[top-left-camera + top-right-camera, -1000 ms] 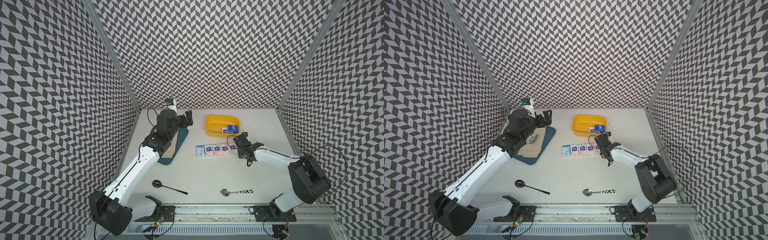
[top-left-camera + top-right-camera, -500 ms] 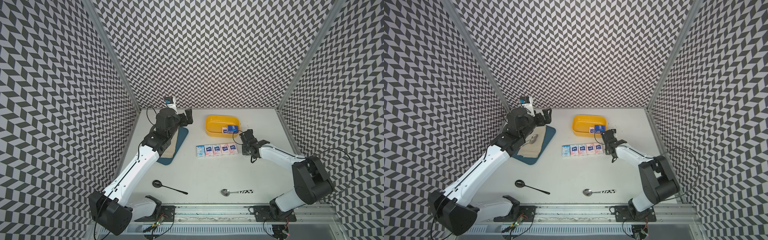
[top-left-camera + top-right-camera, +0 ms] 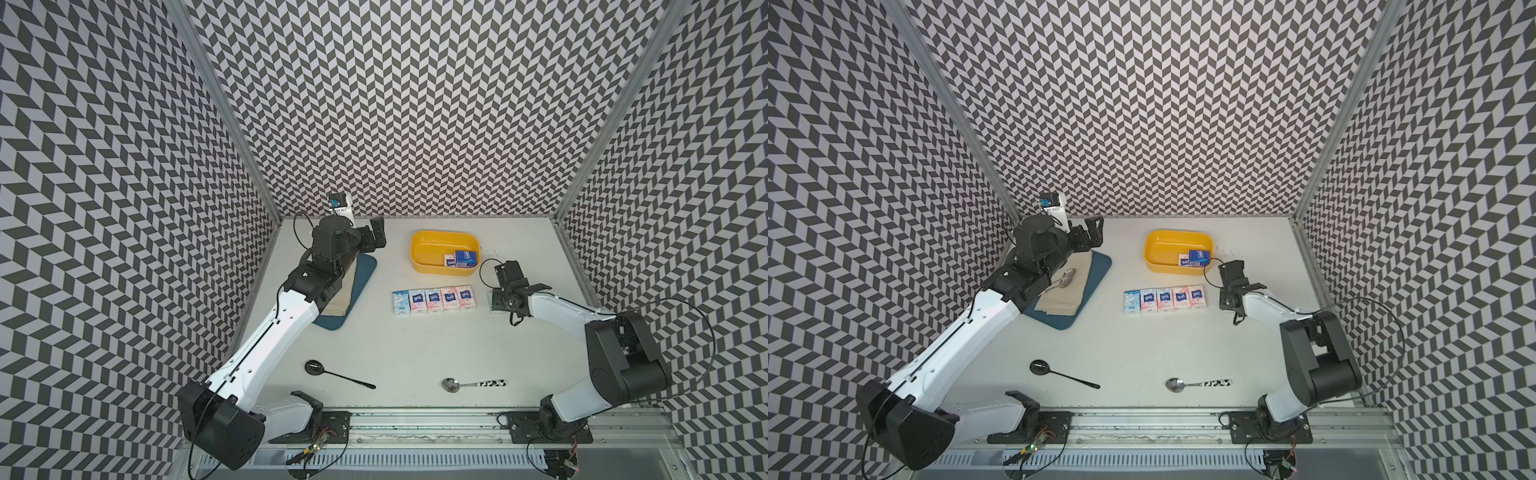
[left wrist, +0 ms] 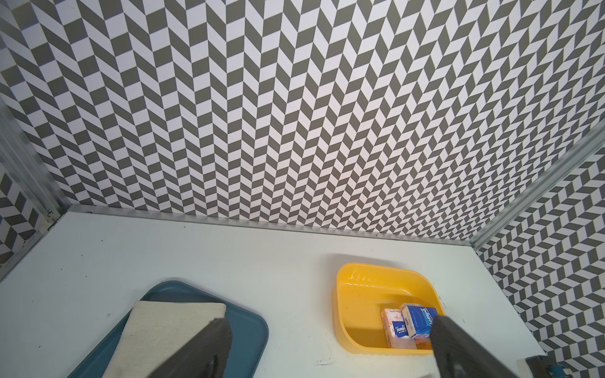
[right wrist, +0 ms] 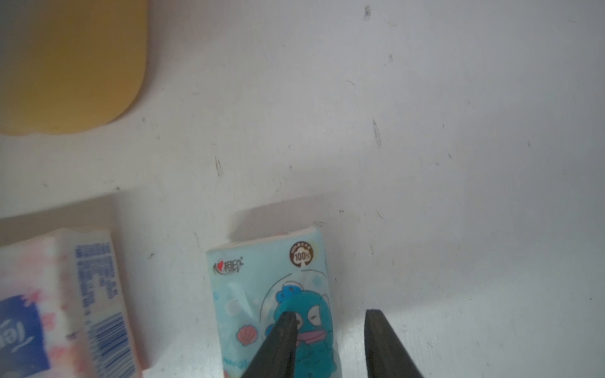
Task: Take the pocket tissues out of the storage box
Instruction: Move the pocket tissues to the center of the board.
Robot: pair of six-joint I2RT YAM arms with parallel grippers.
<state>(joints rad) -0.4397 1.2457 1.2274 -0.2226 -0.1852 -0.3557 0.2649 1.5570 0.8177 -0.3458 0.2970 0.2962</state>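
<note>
Placement of a pack is the step in hand, as we judge it. Our right claw point(image 5: 329, 314) hangs low over the counter point(image 5: 425, 131), jaws parted a little and gripping nothing. The pale blue cartoon pack point(image 5: 271, 294) lies flat beneath it, with one finger point(image 5: 281, 340) crossing its face. In both top views this spot is right of centre, at the right end of a row of five pocket tissues point(image 3: 433, 300) lined up below the storage box point(image 3: 440, 270). That box, above centre, holds at least a white-pink pack point(image 3: 449, 260) and a dark blue pack point(image 3: 465, 257) in its lower right corner. Our left claw point(image 4: 330, 322) stands wide open and empty near the blue tray point(image 3: 365, 274), left of centre. Next, we judge, the right claw must push the pale blue pack left against the end of the row, then reach over the box wall for the dark blue pack.
</note>
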